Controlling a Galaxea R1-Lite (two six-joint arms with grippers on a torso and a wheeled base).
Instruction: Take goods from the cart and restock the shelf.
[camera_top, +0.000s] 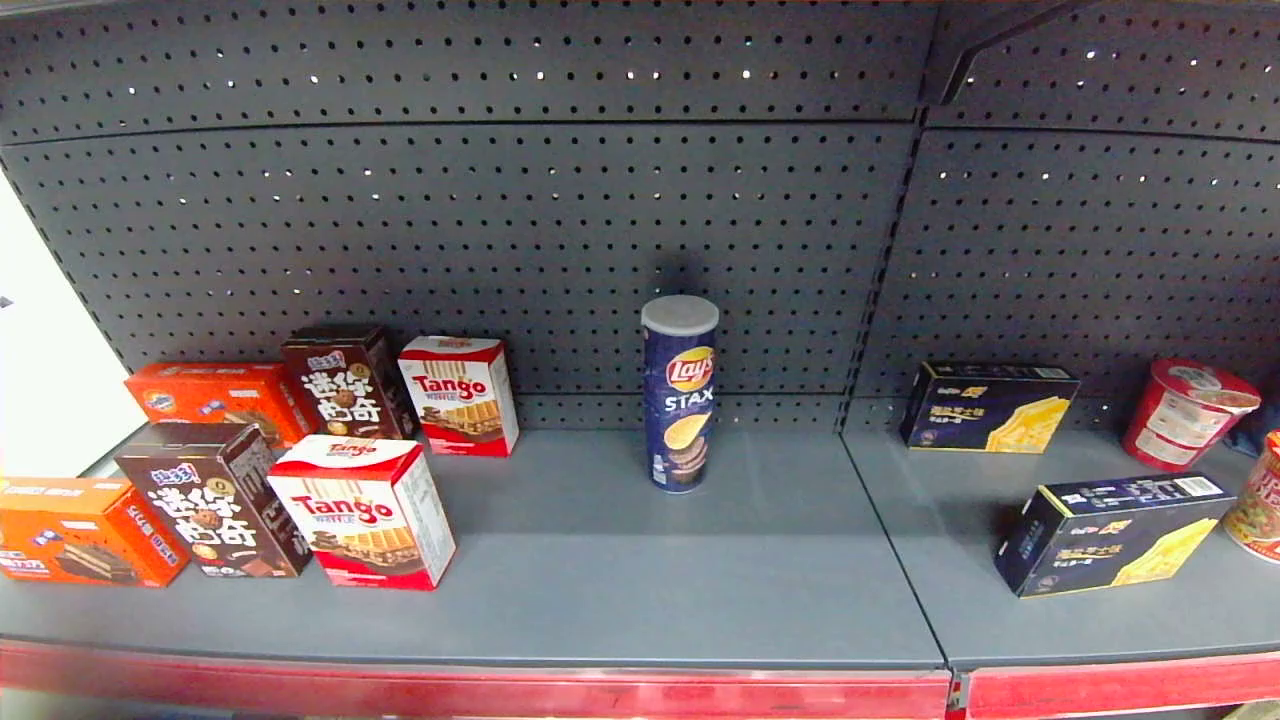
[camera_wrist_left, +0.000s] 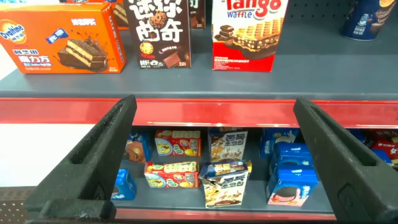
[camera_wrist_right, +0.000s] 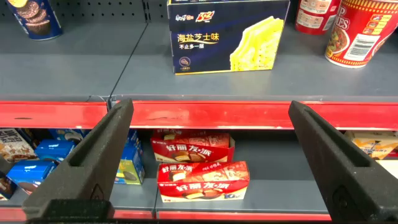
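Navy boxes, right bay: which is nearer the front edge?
The angled navy box beside the noodle cup; the other navy box sits back by the pegboard.

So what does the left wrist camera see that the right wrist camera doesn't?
Only the left wrist view: the orange cake box, brown cookie box and red waffle box.
Only the right wrist view: the dark blue and yellow box and the red noodle cup.
Both: the blue crisp can, the shelf's red front edge, and open black fingers in front: left fingers, right fingers.
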